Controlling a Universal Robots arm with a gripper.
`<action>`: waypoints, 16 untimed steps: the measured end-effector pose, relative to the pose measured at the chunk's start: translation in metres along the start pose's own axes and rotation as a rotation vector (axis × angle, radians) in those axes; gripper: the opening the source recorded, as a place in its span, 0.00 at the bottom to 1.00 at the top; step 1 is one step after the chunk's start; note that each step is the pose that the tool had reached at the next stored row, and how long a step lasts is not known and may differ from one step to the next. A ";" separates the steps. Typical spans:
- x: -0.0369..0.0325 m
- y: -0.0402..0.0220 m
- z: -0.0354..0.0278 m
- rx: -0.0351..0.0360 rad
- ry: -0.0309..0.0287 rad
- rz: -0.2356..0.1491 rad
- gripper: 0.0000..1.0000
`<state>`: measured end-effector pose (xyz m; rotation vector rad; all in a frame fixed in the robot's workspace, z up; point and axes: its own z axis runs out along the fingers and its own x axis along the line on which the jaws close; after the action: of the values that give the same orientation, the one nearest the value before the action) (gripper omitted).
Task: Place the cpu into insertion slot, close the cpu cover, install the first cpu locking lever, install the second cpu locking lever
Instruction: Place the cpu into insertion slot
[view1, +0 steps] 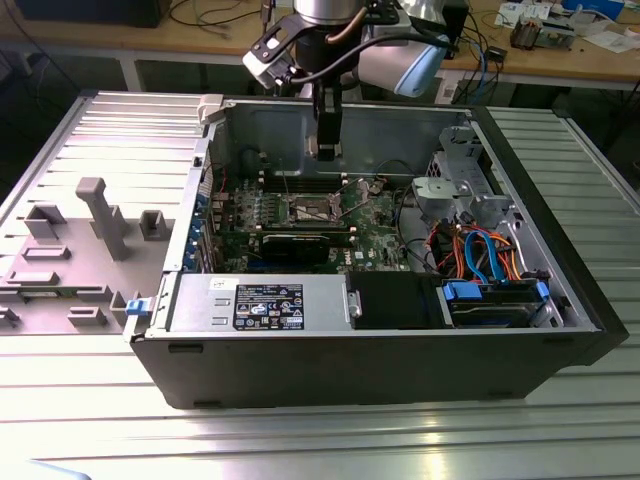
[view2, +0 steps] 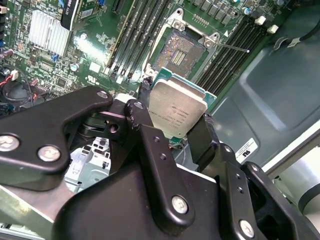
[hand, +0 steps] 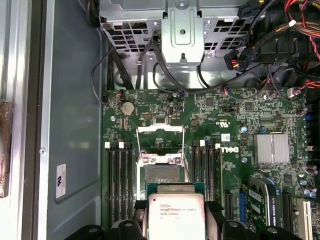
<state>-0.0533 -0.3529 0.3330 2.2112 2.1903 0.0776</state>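
Item: cpu (view2: 177, 112), pinched by opposite edges in the end effector (view2: 175, 122), held apart from the empty insertion slot (view2: 181, 50), at its 12 o'clock in the exterior view; cpu cover (hand: 160, 130) raised. Judged light, stiff, smooth-topped, fragile underneath, so edge hold only

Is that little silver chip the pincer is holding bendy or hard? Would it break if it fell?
Probably hard, not bendy: the cpu has a flat metal top and sits straight in the pincer. It is likely light, being thin. A fall might damage it, and smooth metal may be slippery.
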 end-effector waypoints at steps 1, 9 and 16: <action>0.0000 0.0000 0.0001 0.0000 0.0000 0.000 0.55; 0.0000 0.0000 0.0006 -0.0001 0.0001 0.000 0.55; 0.0000 -0.0002 0.0030 -0.0001 -0.0023 0.000 0.55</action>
<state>-0.0533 -0.3529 0.3300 2.2100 2.1893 0.0751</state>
